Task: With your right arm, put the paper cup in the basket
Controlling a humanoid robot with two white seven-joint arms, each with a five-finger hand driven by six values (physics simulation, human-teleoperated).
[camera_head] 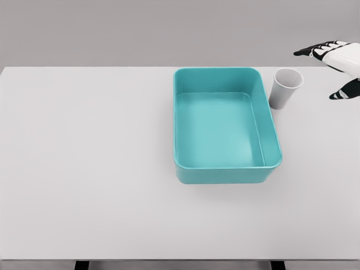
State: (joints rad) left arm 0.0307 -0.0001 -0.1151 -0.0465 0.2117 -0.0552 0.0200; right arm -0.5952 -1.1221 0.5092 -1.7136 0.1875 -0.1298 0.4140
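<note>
A white paper cup (pixel 285 88) stands upright on the table just right of the teal basket's (pixel 222 175) far right corner. The basket is a rectangular tub with nothing inside. My right hand (pixel 332 70) hovers at the picture's right edge, to the right of the cup and apart from it, fingers spread with dark fingertips (pixel 304 52) pointing left and the thumb below. It holds nothing. The left arm does not show.
The white table (pixel 84 169) stretches wide to the left and front of the basket. Its far edge runs just behind the basket and cup, and the near edge lies along the bottom of the picture.
</note>
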